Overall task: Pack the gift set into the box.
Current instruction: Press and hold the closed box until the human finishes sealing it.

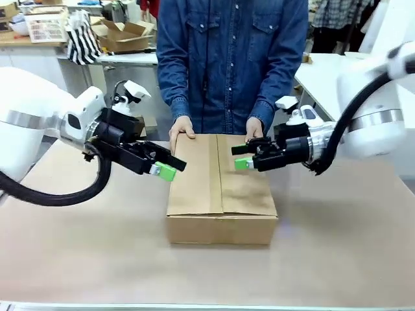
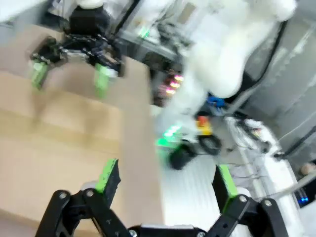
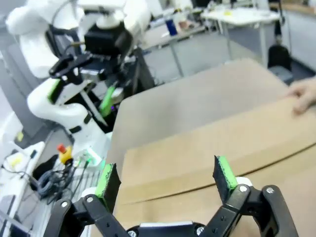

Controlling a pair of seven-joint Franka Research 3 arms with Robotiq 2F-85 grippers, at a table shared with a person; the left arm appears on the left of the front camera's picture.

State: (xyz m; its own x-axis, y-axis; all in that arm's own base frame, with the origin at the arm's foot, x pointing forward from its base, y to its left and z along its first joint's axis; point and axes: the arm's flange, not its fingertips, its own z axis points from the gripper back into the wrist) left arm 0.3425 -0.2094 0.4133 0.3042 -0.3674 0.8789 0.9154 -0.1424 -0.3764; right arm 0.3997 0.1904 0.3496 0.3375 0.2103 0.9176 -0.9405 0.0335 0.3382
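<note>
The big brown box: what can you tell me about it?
The brown corrugated cardboard box sits on the tan table. Its top flaps are folded shut, meeting at a middle seam. A person's one hand and other hand rest on its far edge. The left gripper and right gripper hover open nearby.

Plain brown box (image 1: 220,188), tan bench (image 1: 337,259); left pincer (image 1: 170,170) and right pincer (image 1: 241,157) black, green-padded; shirt (image 1: 230,58) blue, probably denim.

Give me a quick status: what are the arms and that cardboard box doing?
Left tool open, empty, at box left edge. Right tool open, empty, above box top. Box flaps shut. Person's hand and other hand on far edge.
</note>
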